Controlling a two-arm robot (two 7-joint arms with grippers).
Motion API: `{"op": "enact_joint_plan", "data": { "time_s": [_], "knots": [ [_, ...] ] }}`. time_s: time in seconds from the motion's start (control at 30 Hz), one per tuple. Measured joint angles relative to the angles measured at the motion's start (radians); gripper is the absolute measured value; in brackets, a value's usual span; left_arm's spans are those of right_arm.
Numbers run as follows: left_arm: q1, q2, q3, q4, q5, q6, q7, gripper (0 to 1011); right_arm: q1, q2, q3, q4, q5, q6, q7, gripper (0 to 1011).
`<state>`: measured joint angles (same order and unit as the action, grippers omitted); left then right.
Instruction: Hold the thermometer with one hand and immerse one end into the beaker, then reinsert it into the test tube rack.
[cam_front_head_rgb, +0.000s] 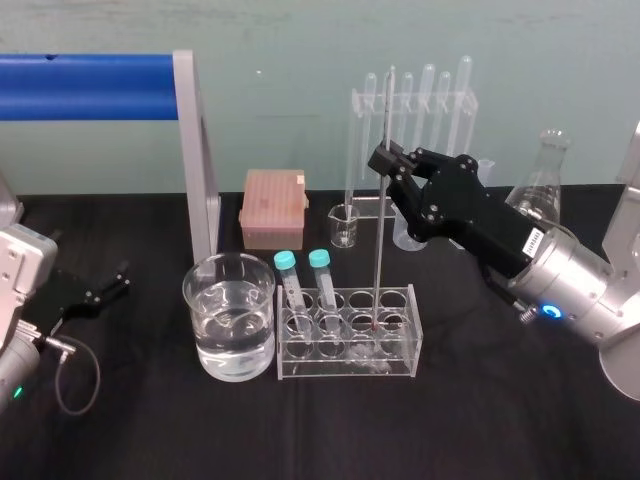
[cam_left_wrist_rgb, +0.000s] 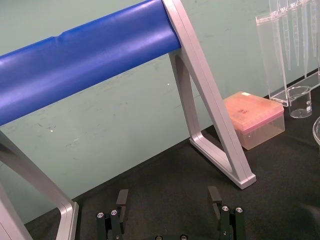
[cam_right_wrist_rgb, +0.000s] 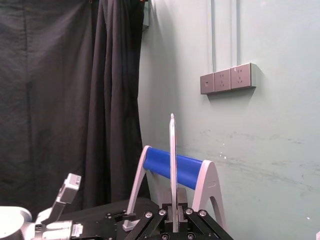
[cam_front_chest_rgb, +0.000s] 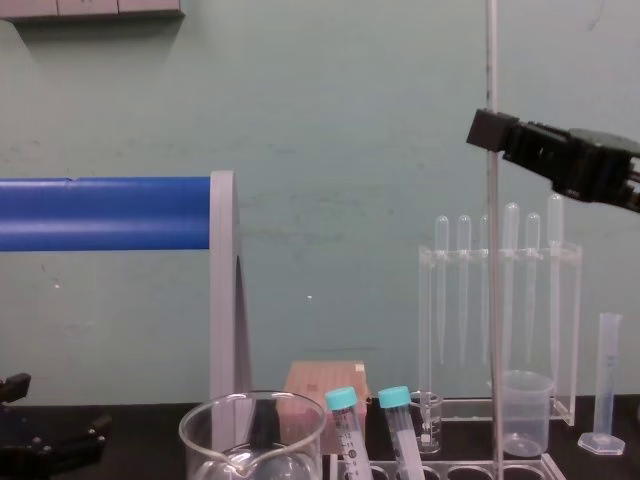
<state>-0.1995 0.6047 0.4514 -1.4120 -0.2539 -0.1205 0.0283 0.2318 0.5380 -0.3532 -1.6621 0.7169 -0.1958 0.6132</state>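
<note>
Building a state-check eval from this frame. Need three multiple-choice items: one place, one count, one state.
1. Where does the lower end of the thermometer sit? A) in mid-air B) in a hole of the test tube rack C) flat on the table
2. How many teal-capped tubes stand in the rack? A) one B) four C) two
3. The left end effector is: A) open, holding nothing B) shut on a tube C) shut on the thermometer
Answers: 1A, the rod held by the right end effector ends in mid-air over the rack; 2C, two caps show; 3A, its fingers stand apart.
</note>
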Motion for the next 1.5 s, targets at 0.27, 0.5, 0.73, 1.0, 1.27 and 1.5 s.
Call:
{"op": "enact_joint_plan", "data": {
  "time_s": [0.27,0.5,0.73,1.0,1.27,1.5],
  "knots": [
    [0.000,0.000,0.000,0.000,0.000,0.000,0.000,1008,0.038,-0.047,-0.014,0.083,-0.045,-0.034,0.017,55],
    [0.000,0.000,0.000,0.000,0.000,0.000,0.000,1008,0.065,-0.077,-0.032,0.149,-0.069,-0.042,0.038,55],
    [0.000,0.000,0.000,0.000,0.000,0.000,0.000,1008,0.088,-0.102,-0.051,0.205,-0.083,-0.046,0.059,56],
    [0.000,0.000,0.000,0.000,0.000,0.000,0.000,1008,0.111,-0.111,-0.073,0.249,-0.119,-0.054,0.078,55],
    [0.000,0.000,0.000,0.000,0.000,0.000,0.000,1008,0.128,-0.116,-0.091,0.277,-0.146,-0.055,0.087,55],
    [0.000,0.000,0.000,0.000,0.000,0.000,0.000,1008,0.136,-0.117,-0.099,0.288,-0.164,-0.052,0.089,56]
  ]
}}
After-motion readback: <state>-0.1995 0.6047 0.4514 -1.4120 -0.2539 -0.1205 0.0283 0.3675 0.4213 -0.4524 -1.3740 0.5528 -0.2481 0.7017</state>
